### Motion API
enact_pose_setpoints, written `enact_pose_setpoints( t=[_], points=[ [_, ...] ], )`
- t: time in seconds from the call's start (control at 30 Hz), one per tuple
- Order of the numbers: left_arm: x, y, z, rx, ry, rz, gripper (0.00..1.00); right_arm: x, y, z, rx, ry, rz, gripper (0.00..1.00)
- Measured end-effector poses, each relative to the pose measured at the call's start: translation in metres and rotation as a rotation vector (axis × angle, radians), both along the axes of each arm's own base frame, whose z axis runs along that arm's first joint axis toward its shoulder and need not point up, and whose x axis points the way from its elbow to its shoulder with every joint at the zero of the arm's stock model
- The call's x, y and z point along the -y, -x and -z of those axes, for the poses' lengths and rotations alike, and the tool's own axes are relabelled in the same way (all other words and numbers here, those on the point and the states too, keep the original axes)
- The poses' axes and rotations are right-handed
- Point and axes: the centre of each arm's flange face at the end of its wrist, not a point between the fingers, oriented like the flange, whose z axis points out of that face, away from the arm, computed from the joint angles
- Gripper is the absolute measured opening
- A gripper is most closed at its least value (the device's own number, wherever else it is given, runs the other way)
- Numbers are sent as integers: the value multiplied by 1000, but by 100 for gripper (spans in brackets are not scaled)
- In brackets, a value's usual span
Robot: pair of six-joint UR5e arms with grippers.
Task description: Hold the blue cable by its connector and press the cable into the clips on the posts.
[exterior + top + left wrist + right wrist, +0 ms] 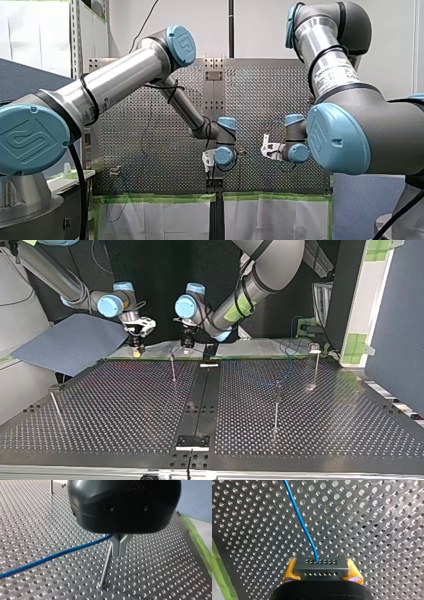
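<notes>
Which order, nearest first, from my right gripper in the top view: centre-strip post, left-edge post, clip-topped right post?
From my right gripper:
1. Centre-strip post, close beside it.
2. Left-edge post, at the view's left, further forward.
3. Clip-topped post, far across at the right.

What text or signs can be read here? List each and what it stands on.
Moulded logo sign, no letters legible: my left arm's blue joint cap and my right arm's blue joint cap.
Printed label on my right arm's silver tube: too blurred to read.
Nothing else.
</notes>
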Motion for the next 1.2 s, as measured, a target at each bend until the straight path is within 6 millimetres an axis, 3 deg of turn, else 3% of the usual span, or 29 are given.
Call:
enact_pose_setpoints(
  t=[0.7, 1.2],
  points=[
    [6, -13, 4, -7, 0, 2, 0, 13, 15, -3, 4, 7, 15, 0],
    [5, -29, 8, -15, 8, 20, 0, 20, 13, -9, 3, 23, 7, 0]
  ],
)
